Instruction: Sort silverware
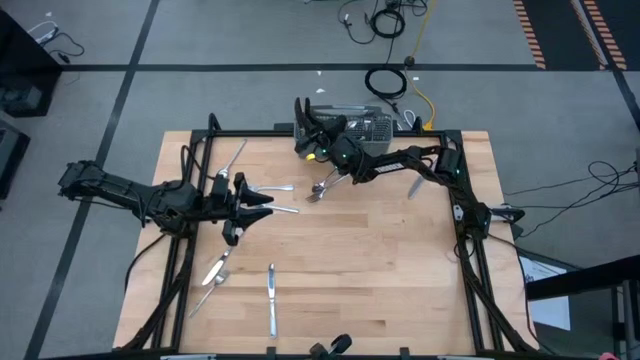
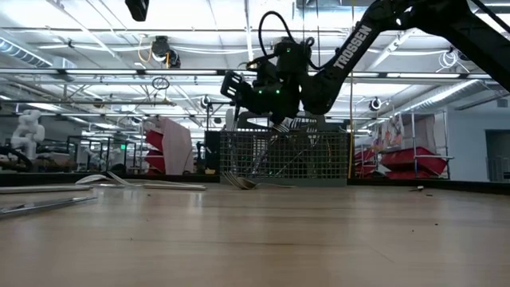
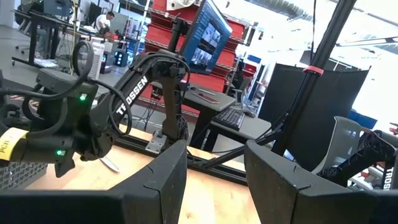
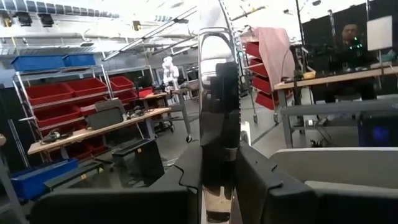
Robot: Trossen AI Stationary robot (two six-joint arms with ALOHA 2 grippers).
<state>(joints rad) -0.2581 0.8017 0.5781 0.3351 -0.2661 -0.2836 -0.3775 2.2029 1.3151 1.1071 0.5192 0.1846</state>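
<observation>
My right gripper is clenched on 1 slim shiny metal utensil, plain only in its wrist view; my left gripper hovers released above the wooden bench.

Silverware scattered on the wooden table.
One shiny piece stands upright, clamped between dark fingers; a knife lies near the front edge, two pieces at front left, several beside the basket.

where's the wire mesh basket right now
The grey wire-mesh basket sits at the table's far edge in the high view, right of centre, just behind the right gripper, shut on a shiny metal utensil.
</observation>
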